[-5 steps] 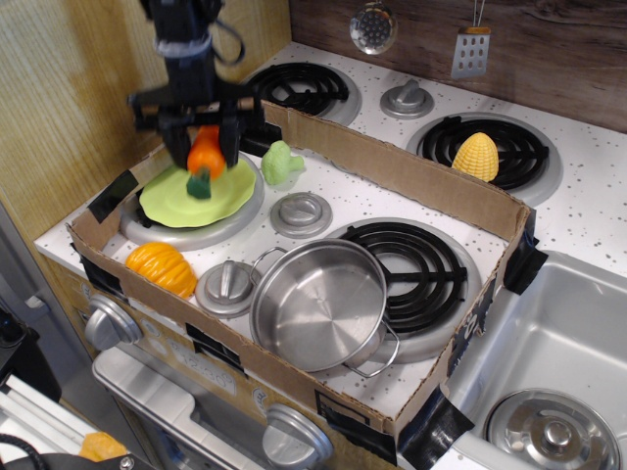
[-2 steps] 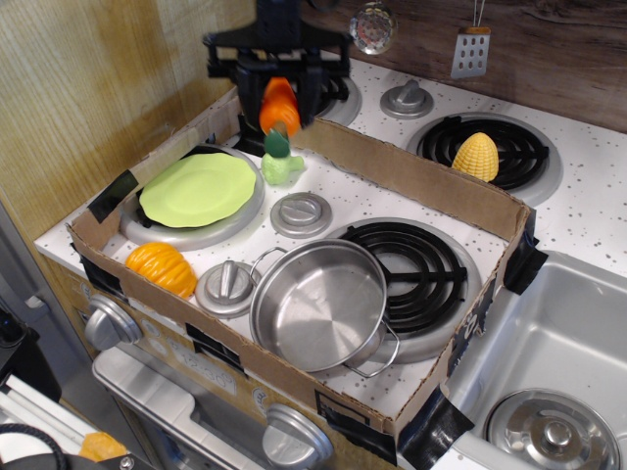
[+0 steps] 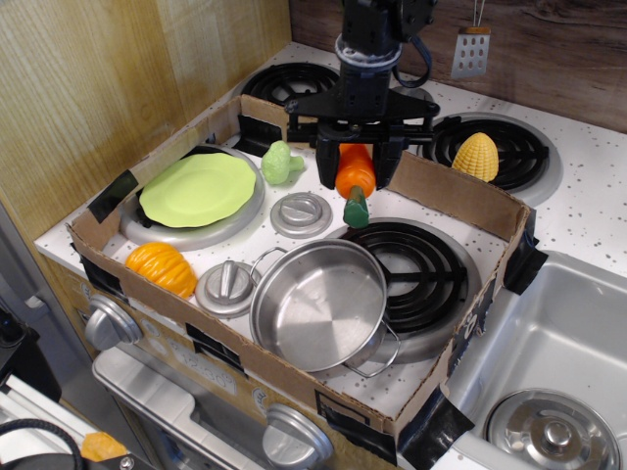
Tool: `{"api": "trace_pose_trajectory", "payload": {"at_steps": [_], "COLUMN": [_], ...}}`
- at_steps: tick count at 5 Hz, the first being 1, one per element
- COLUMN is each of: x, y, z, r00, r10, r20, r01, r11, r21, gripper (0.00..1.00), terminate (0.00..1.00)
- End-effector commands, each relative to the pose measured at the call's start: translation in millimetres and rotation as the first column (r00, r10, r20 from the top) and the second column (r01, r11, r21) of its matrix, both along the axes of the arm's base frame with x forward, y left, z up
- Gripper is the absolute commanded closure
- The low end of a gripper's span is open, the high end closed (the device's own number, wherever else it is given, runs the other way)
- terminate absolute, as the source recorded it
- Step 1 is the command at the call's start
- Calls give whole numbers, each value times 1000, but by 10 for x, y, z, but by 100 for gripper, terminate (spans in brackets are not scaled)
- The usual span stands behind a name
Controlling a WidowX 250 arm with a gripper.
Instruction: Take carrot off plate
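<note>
Only one view, overhead-front of the toy stove.

Black robot gripper is hanging above the white speckled stovetop, jaws clamping the small smooth orange plastic carrot. Carrot is hanging near vertical, dark green stem end pointing down, tip just above the rim of the black coil burner. Looks airborne; contact with the surface can't be confirmed.

Round flat lime-green plastic plate is sitting on the grey metal burner disc at left, well apart from the carrot, nothing on it. So the lift-off part reads as done; the transfer/place step is in hand.

Next move, my read: lowering to a bare patch of stovetop inside the brown cardboard surround, then opening. Needs to be clearing the grey control knob to the left and the shiny steel pot in front.
</note>
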State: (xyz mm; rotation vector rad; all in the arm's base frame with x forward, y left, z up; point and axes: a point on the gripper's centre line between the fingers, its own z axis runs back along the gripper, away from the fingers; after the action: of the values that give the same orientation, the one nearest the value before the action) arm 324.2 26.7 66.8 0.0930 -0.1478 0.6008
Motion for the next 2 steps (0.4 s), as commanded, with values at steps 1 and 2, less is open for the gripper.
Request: {"api": "trace_pose_trajectory", "payload": {"at_steps": [1, 2], "x": [157, 190], "y": [7, -40], "z": [136, 128], "r00": [997, 992], "r10": [47, 124], "r20": [57, 16], "r01": [-48, -123], "r11": [999, 992], "r21": [6, -36], "gripper": [100, 100], "terminate": [0, 0]}}
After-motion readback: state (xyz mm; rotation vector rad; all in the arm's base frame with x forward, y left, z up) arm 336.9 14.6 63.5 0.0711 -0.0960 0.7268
